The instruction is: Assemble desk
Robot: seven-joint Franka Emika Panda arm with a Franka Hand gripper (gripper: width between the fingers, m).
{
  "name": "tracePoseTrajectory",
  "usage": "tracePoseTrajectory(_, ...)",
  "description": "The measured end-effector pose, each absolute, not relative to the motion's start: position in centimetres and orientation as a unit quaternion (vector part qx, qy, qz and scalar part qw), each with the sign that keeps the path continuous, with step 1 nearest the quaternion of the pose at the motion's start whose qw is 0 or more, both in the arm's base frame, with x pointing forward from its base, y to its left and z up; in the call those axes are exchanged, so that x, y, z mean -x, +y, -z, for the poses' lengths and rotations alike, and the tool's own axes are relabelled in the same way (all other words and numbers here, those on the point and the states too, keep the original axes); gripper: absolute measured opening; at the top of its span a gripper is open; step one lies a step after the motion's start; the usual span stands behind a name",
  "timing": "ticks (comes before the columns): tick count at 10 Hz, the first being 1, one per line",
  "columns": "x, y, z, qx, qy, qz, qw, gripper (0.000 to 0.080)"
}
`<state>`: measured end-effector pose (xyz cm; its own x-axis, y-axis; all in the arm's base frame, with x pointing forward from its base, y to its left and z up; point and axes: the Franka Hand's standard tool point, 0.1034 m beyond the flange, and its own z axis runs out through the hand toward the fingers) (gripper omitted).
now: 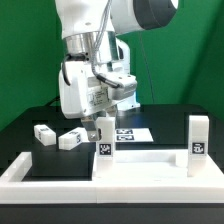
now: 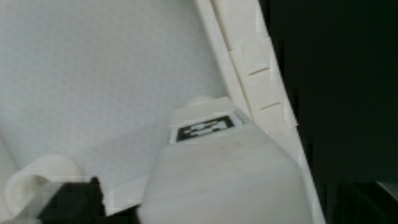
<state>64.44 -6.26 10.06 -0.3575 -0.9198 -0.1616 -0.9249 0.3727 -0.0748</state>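
Note:
The desk's white tabletop panel (image 1: 150, 167) lies flat at the front. Two tagged white leg blocks stand upright on it, one (image 1: 104, 148) at its corner on the exterior view's left and one (image 1: 198, 136) on the right. My gripper (image 1: 100, 127) hangs straight over the left-hand leg, its fingers down around the leg's top. In the wrist view this leg (image 2: 222, 160) fills the space between the jaws, tag facing the front, on the tabletop panel (image 2: 89, 80). One dark finger (image 2: 68, 203) stands a little apart from the leg. The gripper (image 2: 214, 215) is open.
Two loose leg blocks (image 1: 43, 134) (image 1: 70, 139) lie on the black table on the exterior view's left. The marker board (image 1: 132, 133) lies behind the tabletop. A low white border wall (image 1: 22, 168) runs round the front and left.

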Motion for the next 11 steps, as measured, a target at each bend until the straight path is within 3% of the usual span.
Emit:
tracePoseTrajectory(3,-65.0,-2.0,-13.3,0.577,0.809,-0.030,0.103,0.0649)
tracePoseTrajectory(9,-64.8,-1.9,-12.8,0.582,0.806,-0.029,0.101,0.0649)
tracePoseTrajectory(11,-61.3,2.8,-12.6,0.604,0.790,-0.055,0.091,0.0649)
